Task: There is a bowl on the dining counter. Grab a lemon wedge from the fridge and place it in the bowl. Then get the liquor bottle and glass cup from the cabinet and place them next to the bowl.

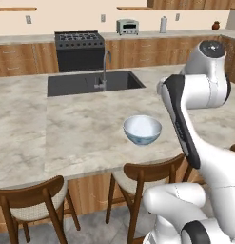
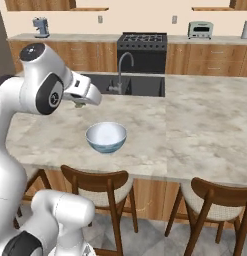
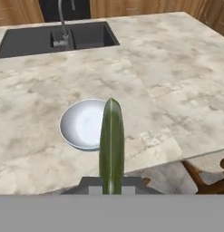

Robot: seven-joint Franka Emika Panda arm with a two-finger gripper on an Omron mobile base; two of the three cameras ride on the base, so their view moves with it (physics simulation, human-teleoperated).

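Note:
A dark green lemon wedge [image 3: 112,140] stands upright in the middle of the hand view, pinched at its base by my gripper [image 3: 112,188], which is shut on it. From the right base view, the gripper [image 2: 81,102] hangs above the dining counter [image 2: 195,125], a little up and left of the bowl [image 2: 106,136], with a speck of the wedge [image 2: 79,105] under the hand. The pale blue-white bowl [image 1: 142,128] sits near the counter's front edge and holds nothing. In the hand view the bowl [image 3: 84,124] lies just behind the wedge.
A dark sink [image 1: 93,82] with a curved tap [image 1: 105,66] is set into the counter beyond the bowl. Wooden chairs [image 1: 142,178] [image 2: 97,187] stand below the front edge. A stove [image 1: 79,50] and toaster [image 1: 127,26] line the back wall.

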